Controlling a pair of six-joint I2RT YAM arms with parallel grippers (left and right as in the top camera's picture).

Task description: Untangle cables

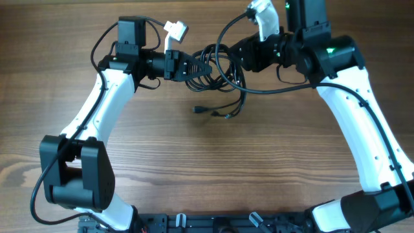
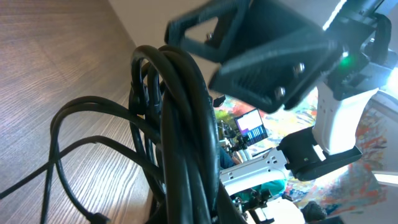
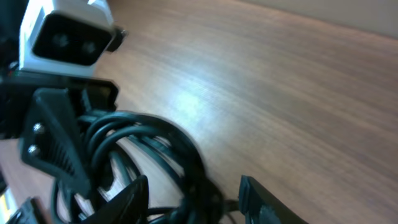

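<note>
The cables (image 1: 217, 68) hang as one dark knot above the far middle of the table (image 1: 194, 168), right between the two grippers. We count several coils packed together there. A few loose strands drop from the knot toward us, and small plug ends (image 1: 200, 109) hang in the air just below it.

The left gripper (image 1: 189, 66) is clenched on the left side of the bundle. The left wrist view shows thick loops running straight past its finger, so we take it as grasping the cables.

The right gripper (image 3: 193, 198) is at the right side of the knot. Its wrist view shows the fingers (image 3: 134, 196) standing apart with the coils between them and a gap on one side. We read that as released, straddling the bundle and not pinching it.

Progress, as we judge it, is early:
- No cord is laid out on its own.
- The loops cross each other.
- Only the tails with plugs hang clear of the knot.

What is left is nearly everything: pick one strand, pull it free of the coils, and repeat for the rest. We cannot tell how many cords there are.
</note>
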